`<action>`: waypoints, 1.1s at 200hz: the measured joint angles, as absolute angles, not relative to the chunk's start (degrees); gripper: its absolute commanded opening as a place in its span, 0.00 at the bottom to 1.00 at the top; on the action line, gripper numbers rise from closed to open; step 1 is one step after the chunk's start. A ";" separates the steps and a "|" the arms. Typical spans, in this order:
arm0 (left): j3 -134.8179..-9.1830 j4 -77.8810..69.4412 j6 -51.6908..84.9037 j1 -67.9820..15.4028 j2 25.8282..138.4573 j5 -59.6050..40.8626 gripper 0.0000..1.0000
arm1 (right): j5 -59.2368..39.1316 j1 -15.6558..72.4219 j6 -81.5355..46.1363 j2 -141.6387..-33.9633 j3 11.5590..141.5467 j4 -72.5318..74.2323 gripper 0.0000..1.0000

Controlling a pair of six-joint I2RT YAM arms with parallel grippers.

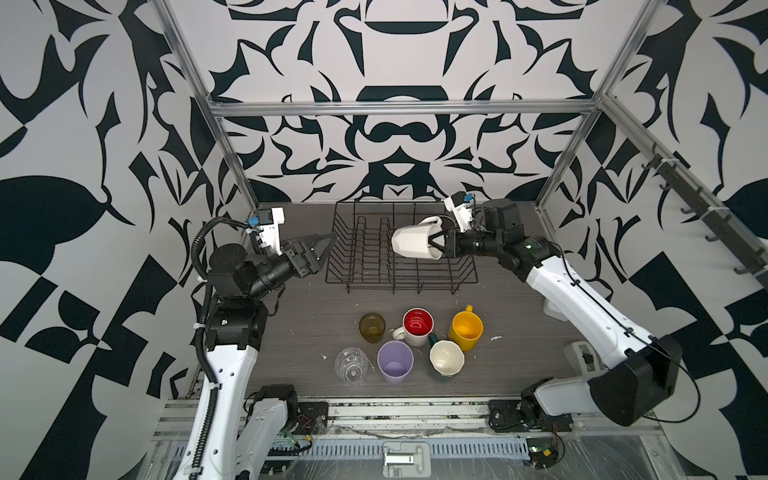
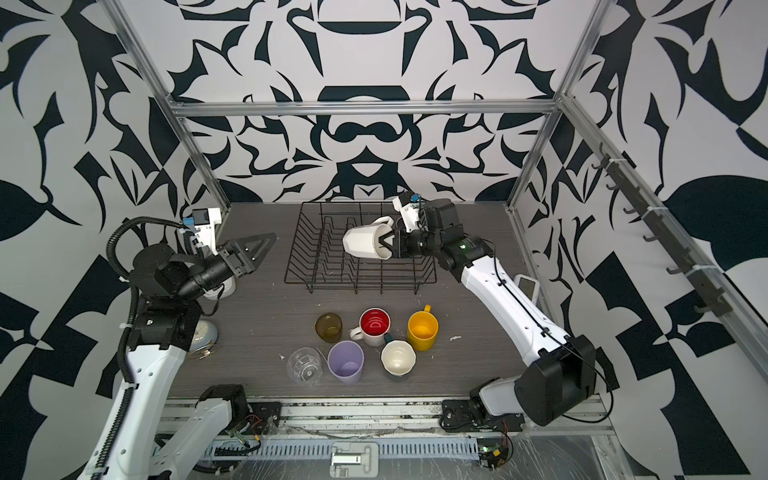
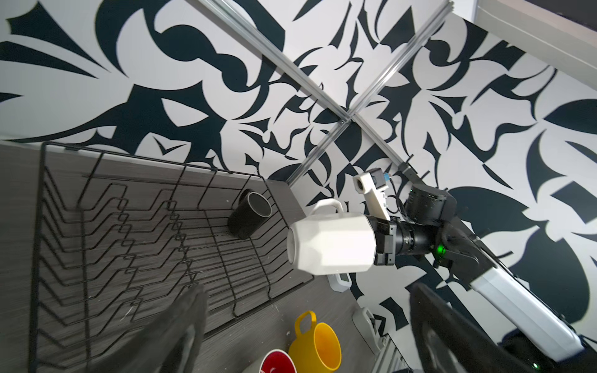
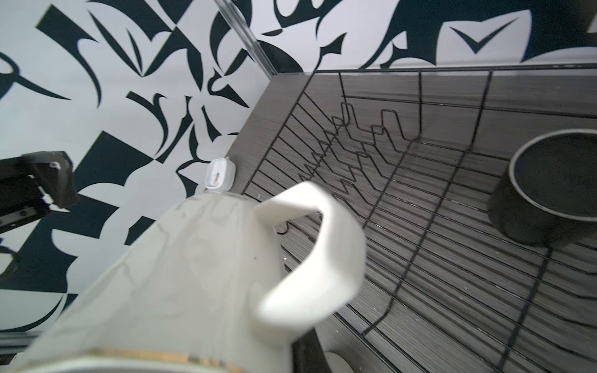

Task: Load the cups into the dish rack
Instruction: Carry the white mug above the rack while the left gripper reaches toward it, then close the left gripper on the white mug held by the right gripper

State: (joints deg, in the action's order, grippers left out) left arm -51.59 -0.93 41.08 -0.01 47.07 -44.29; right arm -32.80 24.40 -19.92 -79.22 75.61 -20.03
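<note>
Sideways, faceted white mug, right gripper clamped on rim, left gripper apart.

Left gripper wide open, arm folded; right gripper pinched tight, arm outstretched.

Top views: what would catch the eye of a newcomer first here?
The white mug, lying sideways in the right gripper, hangs over the dish rack. In front of the rack stand six more cups, the yellow mug brightest. The left gripper is open beside the rack.
</note>
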 measured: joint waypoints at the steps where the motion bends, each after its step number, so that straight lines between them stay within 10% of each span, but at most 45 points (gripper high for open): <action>1: -51.48 -1.13 41.19 -0.01 47.09 -44.40 1.00 | -32.86 24.47 -19.92 -79.20 75.61 -19.88 0.00; 220: -44.97 -26.41 51.16 -10.35 57.21 -61.25 1.00 | -44.88 34.02 -16.32 -77.58 72.47 -3.46 0.00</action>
State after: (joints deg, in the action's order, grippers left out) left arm -44.97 -26.41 51.16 -10.35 57.21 -61.25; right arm -44.88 34.02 -16.32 -77.58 72.47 -3.46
